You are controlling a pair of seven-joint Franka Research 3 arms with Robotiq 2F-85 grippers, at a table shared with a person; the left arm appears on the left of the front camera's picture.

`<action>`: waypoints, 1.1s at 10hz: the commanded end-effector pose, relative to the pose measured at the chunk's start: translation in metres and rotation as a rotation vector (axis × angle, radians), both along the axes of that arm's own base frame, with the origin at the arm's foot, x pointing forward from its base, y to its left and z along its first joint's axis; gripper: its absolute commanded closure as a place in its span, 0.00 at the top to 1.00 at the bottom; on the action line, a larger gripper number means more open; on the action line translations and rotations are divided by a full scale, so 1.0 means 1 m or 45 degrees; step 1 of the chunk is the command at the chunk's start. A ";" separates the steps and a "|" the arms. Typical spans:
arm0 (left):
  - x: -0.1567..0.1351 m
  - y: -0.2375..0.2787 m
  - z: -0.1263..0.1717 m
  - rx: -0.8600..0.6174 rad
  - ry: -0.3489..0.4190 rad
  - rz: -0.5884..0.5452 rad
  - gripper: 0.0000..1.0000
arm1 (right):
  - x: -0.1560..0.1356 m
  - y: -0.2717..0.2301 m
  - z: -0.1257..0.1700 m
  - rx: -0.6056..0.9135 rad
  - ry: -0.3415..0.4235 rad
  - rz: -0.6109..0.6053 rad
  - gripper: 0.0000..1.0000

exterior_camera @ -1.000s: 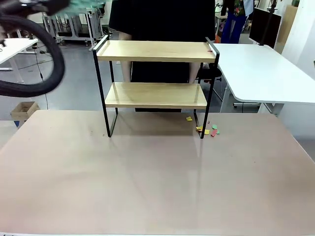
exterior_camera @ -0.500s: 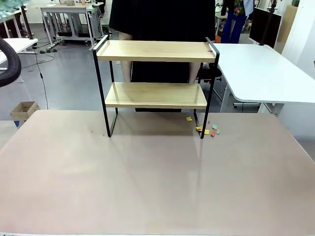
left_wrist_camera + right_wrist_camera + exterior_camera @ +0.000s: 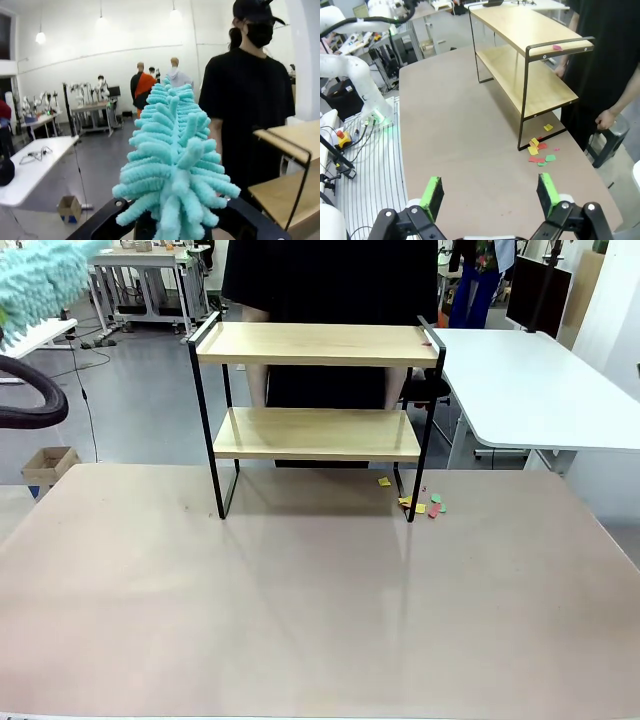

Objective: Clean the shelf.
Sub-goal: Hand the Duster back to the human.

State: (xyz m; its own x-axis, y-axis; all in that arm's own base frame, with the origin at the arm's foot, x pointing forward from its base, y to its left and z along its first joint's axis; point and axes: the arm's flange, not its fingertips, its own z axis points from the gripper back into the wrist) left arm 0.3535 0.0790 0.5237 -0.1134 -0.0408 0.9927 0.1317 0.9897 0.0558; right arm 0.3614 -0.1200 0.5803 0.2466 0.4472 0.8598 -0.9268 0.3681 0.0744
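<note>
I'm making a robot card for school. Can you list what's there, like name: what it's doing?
shelf: upright on the table, one pink scrap on the top board
duster: fluffy, teal, held in the shut left end effector
right end effector: open, holding nothing, above the table
paper scraps: coloured, on the table by the shelf's right leg
person: standing behind the shelf

I can read no text, label, brand, number or sign here. The shelf (image 3: 316, 390) has plain boards, and the small coloured paper scraps (image 3: 422, 505) on the table (image 3: 300, 620) carry no print.
</note>
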 end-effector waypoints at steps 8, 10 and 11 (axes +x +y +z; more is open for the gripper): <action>0.029 -0.049 -0.135 -0.021 0.190 -0.073 0.18 | -0.001 -0.001 0.002 -0.002 -0.019 0.011 1.00; 0.035 -0.057 -0.145 -0.021 0.236 -0.081 0.18 | -0.001 -0.001 0.002 -0.002 -0.019 0.011 1.00; 0.037 -0.065 -0.146 -0.034 0.223 -0.106 0.18 | -0.001 -0.001 0.002 -0.002 -0.019 0.011 1.00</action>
State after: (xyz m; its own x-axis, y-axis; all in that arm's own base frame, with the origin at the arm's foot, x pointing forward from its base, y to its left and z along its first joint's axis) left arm 0.3953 0.0696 0.4180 0.0968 0.0011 0.9953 0.2343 0.9719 -0.0238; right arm 0.3613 -0.1200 0.5803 0.2469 0.4474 0.8596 -0.9268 0.3680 0.0746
